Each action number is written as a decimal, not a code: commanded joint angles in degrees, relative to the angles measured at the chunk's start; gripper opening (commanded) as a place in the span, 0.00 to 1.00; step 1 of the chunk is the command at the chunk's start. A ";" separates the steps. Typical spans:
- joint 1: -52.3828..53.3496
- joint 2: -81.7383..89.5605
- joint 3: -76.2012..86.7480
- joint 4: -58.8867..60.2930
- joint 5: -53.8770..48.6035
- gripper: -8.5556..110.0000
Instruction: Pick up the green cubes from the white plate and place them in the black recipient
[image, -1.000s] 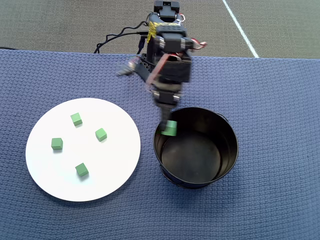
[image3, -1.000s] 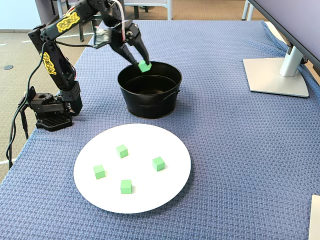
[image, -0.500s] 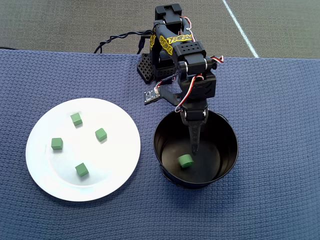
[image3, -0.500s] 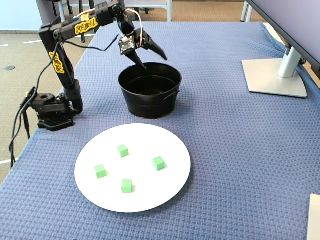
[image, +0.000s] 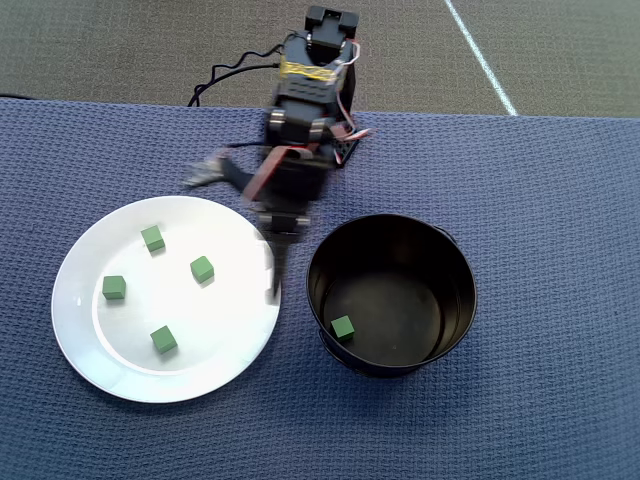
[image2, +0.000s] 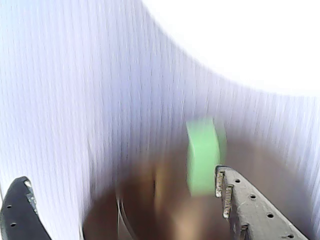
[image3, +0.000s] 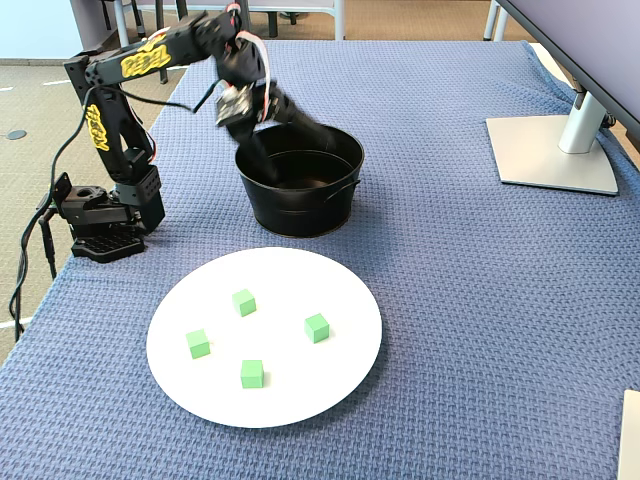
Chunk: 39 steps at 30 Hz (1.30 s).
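Claw (image: 272, 292): the two black fingers stand apart with nothing between them. In the overhead view one blurred finger points down over the right edge of the plate, just left of the pot. In the wrist view a dark finger (image2: 17, 210) sits at the lower left and a perforated grey one (image2: 250, 205) at the lower right, with a wide gap between them. In the fixed view the claw is motion-blurred above the pot's far left rim.

Arm (image3: 140, 70): black, with yellow lettering, rising from a base (image3: 100, 235) at the left edge of the worktop in the fixed view.

Green cubes on plate: four small matte bright green cubes lie apart from one another on the plate, at (image: 152, 238), (image: 202, 268), (image: 113, 288) and (image: 163, 339) in the overhead view.

Green cube in pot (image: 342, 327): one alike cube rests on the pot's floor, near its lower left wall in the overhead view. It is hidden by the pot's wall in the fixed view.

Wrist view cube (image2: 202, 155): a blurred green block just beside the grey finger; whether it touches the finger cannot be told.

White plate (image: 230, 350): large, round, flat, glossy white plate, just left of the pot in the overhead view, apart from it.

Black recipient (image3: 300, 205): round, deep, shiny black metal pot with a thin rim and small side lugs, standing upright.

Worktop (image3: 480, 300): covered with a blue woven cloth.

Monitor foot (image3: 555, 150): grey stand at the far right in the fixed view, well apart from the pot.
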 joint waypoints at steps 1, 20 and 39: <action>8.61 0.00 5.62 -5.80 -12.66 0.43; 20.21 -12.22 17.84 -18.54 -52.91 0.41; 21.53 -17.84 13.45 -17.67 -54.76 0.40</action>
